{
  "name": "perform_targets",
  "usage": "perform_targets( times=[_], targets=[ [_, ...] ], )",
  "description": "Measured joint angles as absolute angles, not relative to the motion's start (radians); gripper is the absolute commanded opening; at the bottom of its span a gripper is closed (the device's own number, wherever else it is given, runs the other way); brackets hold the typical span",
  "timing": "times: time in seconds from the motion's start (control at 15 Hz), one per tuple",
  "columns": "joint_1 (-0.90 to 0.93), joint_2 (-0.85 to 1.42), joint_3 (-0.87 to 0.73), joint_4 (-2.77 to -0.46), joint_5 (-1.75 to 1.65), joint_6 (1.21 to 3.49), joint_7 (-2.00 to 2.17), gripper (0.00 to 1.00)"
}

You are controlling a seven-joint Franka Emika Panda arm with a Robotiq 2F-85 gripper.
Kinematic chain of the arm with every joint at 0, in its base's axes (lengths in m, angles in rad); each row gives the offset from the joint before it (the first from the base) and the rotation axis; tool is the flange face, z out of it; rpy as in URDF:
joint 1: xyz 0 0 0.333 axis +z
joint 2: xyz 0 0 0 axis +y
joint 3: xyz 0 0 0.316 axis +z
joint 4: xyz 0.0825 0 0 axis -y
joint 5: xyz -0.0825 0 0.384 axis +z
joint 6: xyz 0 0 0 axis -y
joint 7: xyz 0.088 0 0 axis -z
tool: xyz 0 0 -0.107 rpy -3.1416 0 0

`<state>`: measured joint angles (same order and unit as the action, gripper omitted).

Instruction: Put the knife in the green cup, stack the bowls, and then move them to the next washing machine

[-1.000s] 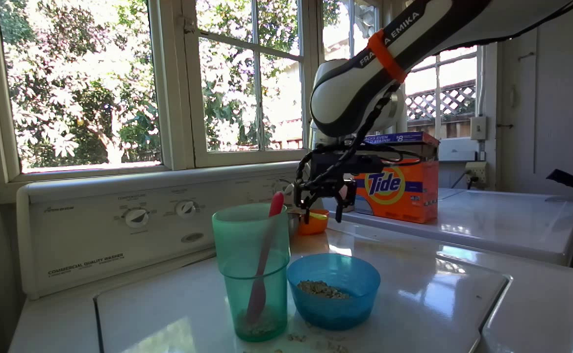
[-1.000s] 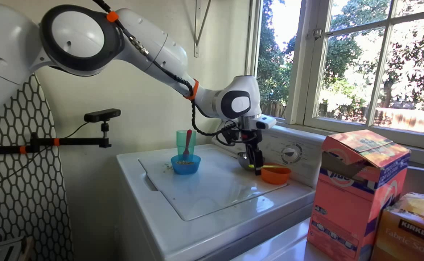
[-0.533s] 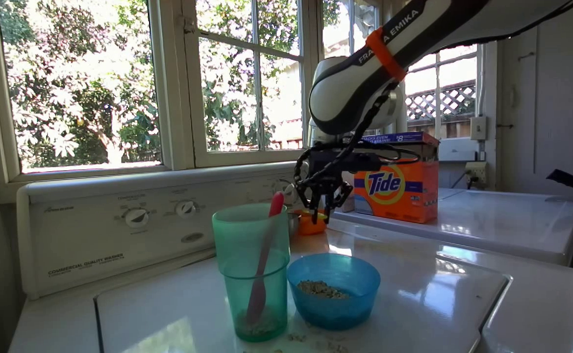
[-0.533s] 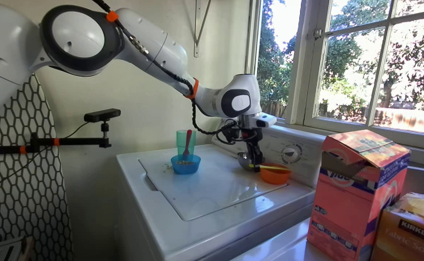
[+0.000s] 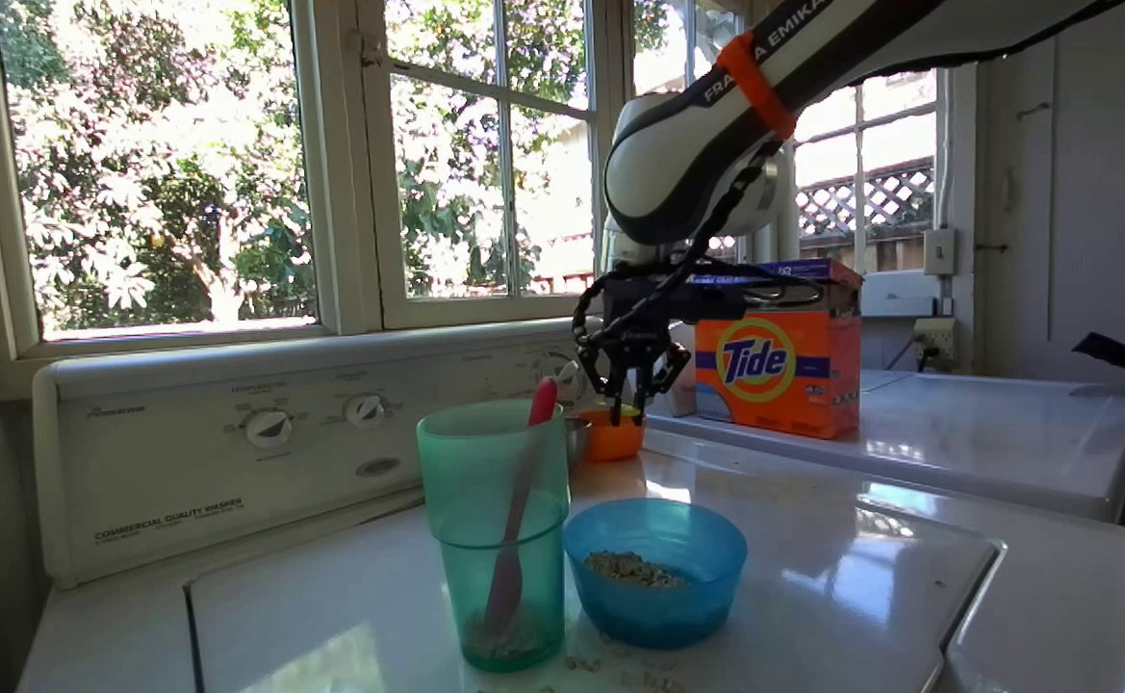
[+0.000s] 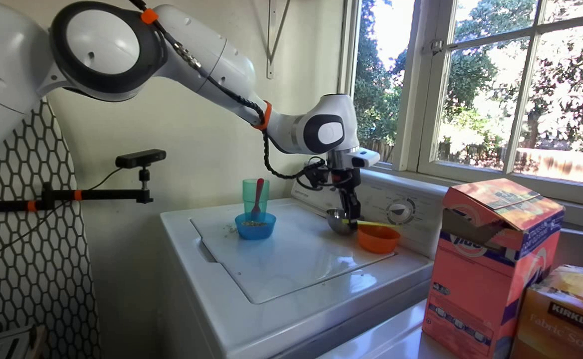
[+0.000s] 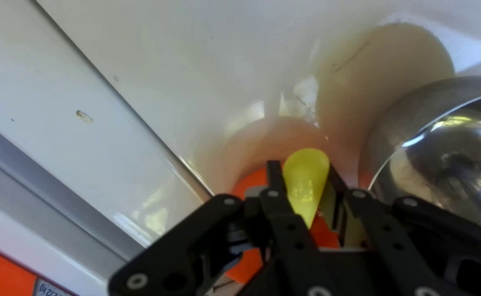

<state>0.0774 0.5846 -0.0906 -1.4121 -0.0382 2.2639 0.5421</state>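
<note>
The yellow-green knife sits between the two fingers of my gripper, which is shut on it; its wide end sticks out towards the wrist camera. In an exterior view the knife reaches across the orange bowl; whether its far end touches the rim I cannot tell. Far from the gripper, the green cup stands upright with a pink utensil leaning inside. A white washing machine carries all of these. The machine next to it has a flat white top.
A steel bowl stands close beside the orange one, right by the gripper. The blue bowl with flakes is near the cup, with crumbs around. A Tide box and a Kirkland box stand beyond. The control panel rises behind.
The gripper's fingers have come together on the knife, and the gripper has risen a little. The knife's held end has lifted slightly with it. Bowls and cup have stayed put.
</note>
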Motion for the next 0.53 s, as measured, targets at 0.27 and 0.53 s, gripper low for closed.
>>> perform_targets(
  times=[0.27, 0.53],
  targets=[
    [0.071, 0.492, -0.096, -1.417, -0.032, 2.122, 0.527, 0.06],
    [0.038, 0.395, -0.077, -1.427, 0.037, 1.947, 0.435, 0.07]
  ],
)
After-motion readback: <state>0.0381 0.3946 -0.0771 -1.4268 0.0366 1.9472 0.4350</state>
